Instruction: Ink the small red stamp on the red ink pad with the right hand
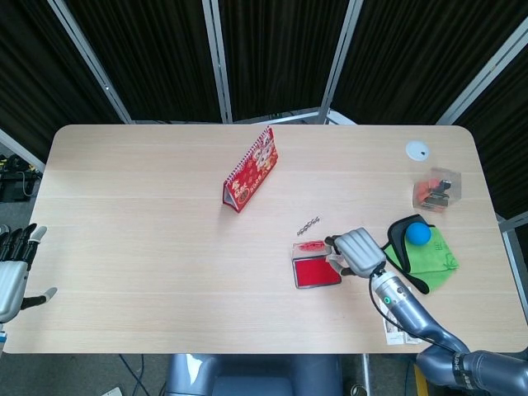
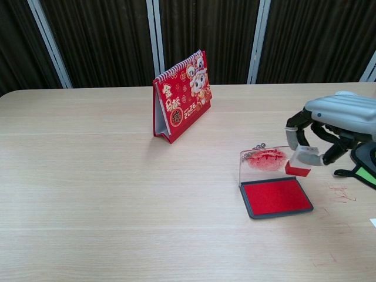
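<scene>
The red ink pad (image 2: 276,197) (image 1: 317,271) lies open on the table, its clear lid (image 2: 262,163) standing up at the far side with red smears on it. My right hand (image 2: 338,120) (image 1: 359,252) holds the small stamp (image 2: 302,161) pinched in its fingers, red face down. The stamp hangs above the pad's right far corner, lifted off the ink. My left hand (image 1: 15,268) stays at the table's left edge with fingers spread and nothing in it.
A red desk calendar (image 2: 181,96) stands mid-table. A small metal chain (image 1: 308,224) lies behind the pad. To the right are a green cloth with a blue ball (image 1: 418,234), a clear box (image 1: 436,190) and a white disc (image 1: 418,150).
</scene>
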Action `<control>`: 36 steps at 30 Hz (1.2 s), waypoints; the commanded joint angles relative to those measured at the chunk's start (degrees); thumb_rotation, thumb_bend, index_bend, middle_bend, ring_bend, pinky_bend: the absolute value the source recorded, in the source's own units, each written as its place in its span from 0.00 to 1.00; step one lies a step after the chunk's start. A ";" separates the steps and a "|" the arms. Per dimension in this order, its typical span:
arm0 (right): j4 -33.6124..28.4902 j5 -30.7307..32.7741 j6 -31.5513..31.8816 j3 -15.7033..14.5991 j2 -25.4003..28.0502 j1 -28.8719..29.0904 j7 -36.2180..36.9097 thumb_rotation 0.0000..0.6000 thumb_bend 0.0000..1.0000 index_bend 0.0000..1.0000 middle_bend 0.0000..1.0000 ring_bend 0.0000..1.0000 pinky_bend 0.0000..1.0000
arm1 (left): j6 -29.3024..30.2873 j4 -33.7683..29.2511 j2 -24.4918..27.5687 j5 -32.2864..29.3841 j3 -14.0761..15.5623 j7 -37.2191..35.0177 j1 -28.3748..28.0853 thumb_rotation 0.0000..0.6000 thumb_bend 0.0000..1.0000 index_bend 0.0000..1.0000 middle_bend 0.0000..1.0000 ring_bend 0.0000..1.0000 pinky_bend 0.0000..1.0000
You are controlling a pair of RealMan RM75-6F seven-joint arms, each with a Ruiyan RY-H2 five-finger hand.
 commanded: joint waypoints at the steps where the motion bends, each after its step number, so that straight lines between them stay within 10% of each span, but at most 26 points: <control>1: 2.54 0.14 -0.04 -1.15 0.05 -1.18 1.82 1.00 0.46 0.57 0.62 0.80 1.00 | 0.03 -0.10 0.04 0.13 0.07 0.05 0.02 1.00 0.00 0.00 0.00 0.00 0.00; 36: 17.37 -2.68 -0.76 -3.70 -5.56 -4.02 9.14 1.00 0.29 0.46 0.53 0.80 1.00 | -0.30 -0.36 0.04 0.07 0.18 0.36 -0.11 1.00 0.00 0.00 0.00 0.00 0.00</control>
